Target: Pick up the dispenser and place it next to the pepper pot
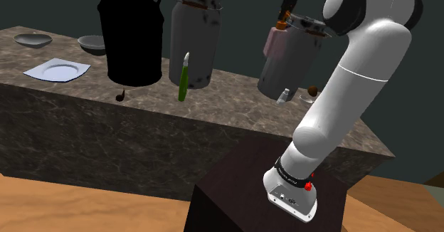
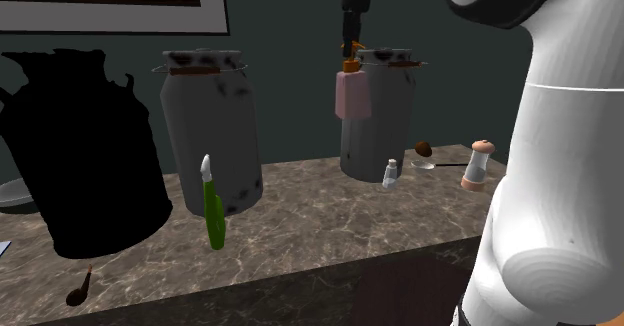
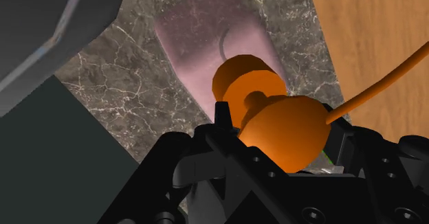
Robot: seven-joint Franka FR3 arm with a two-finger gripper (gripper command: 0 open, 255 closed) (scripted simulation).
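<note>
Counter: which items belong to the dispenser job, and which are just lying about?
Job: pink dispenser, held aloft by the gripper; pepper pot.
Lying about: black can; grey milk can; second grey milk can; green-handled utensil; small shaker; plate; bowl; second bowl.

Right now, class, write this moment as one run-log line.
gripper: shut on dispenser | dispenser: in air above counter | pepper pot: on counter | placed: not yet
</note>
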